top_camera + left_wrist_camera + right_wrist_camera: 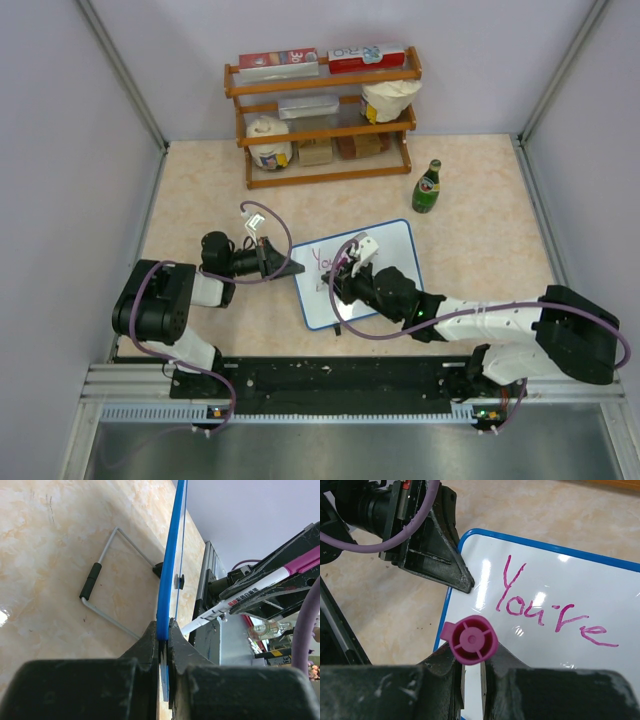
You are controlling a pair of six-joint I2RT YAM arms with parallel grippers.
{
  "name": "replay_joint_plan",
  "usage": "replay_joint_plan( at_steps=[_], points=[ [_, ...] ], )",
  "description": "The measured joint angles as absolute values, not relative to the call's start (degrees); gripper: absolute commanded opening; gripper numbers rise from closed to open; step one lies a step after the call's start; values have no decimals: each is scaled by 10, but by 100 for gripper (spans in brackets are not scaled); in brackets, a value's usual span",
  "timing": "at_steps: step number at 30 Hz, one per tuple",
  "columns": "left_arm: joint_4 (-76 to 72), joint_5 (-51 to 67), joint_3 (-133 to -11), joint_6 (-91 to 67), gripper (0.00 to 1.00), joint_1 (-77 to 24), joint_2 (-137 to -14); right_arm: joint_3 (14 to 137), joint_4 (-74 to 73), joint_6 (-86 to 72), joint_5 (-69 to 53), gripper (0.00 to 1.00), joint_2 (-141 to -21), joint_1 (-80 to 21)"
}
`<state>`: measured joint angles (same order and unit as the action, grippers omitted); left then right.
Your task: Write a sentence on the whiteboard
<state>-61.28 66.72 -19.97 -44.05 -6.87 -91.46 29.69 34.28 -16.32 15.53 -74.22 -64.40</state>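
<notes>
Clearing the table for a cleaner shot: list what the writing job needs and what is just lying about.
In use: whiteboard, pink marker, left end effector clamping the board's edge, right end effector gripping the marker.
Lying about: green bottle, wooden shelf and the packages on it.

Handwritten in pink on the whiteboard: "You're". The marker has small red print along its white barrel, too small to read. A red box on top of the shelf shows what looks like "30".
</notes>
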Motion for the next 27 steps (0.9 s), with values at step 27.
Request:
replay_joint_plan(
  at_steps=[27],
  points=[
    [-615, 668, -200, -441, 0, -69, -915, 354, 288, -151, 194, 0, -733, -644]
  ],
)
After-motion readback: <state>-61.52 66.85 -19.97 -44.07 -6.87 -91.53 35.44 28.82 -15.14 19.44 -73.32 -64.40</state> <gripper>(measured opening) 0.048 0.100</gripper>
